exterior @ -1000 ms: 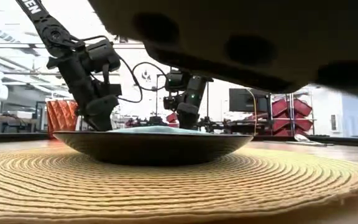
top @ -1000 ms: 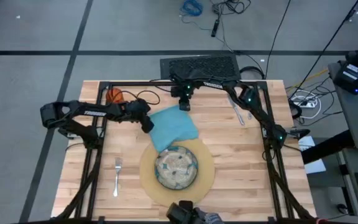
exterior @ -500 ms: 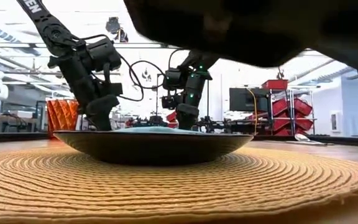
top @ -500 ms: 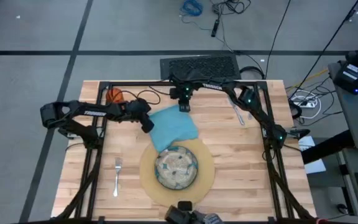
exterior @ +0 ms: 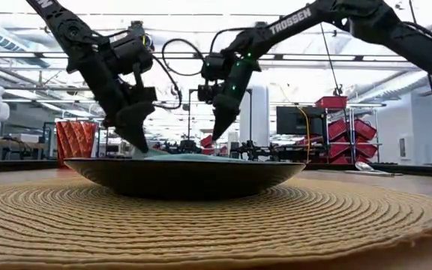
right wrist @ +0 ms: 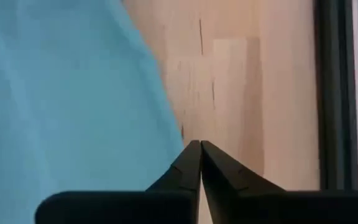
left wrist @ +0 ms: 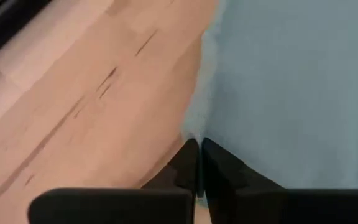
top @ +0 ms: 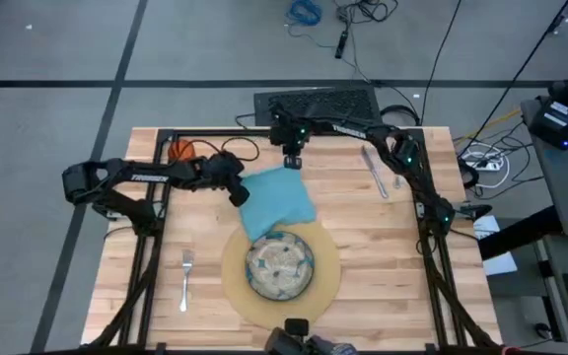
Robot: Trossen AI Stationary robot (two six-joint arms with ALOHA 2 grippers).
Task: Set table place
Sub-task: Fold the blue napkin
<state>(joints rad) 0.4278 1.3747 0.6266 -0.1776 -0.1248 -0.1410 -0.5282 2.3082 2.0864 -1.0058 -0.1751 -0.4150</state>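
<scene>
A teal napkin (top: 276, 200) lies flat on the table (top: 383, 247), its near corner over the far rim of the speckled plate (top: 279, 264). The plate sits on the round tan mat (top: 325, 281). My left gripper (top: 240, 193) is shut at the napkin's left edge. My right gripper (top: 291, 161) is shut and hangs just above the napkin's far corner (right wrist: 166, 118), clear of it in the low view (exterior: 217, 137). A fork (top: 185, 278) lies left of the mat. The orange cup (top: 180, 151) stands at the far left. The knife and spoon (top: 373, 170) lie at the far right. My left gripper pinches the napkin's left edge (left wrist: 192, 129) between its two fingertips, coming from the table's left and slanting down. A small ridge of cloth rises to the tips. The rest of the napkin lies on the table and the plate's rim. One layer or several, I cannot tell.
Black frame rails (top: 215, 135) run along the table's far and side edges. A black keyboard (top: 314, 104) lies past the far edge. Bare wood (top: 383, 296) lies right of the mat.
My right gripper has risen off the napkin's far corner and gone a little toward the far edge. My left gripper has tipped to a less steep slant and shifted slightly toward the table's right and far side at the napkin's left edge. The napkin has kept its place.
</scene>
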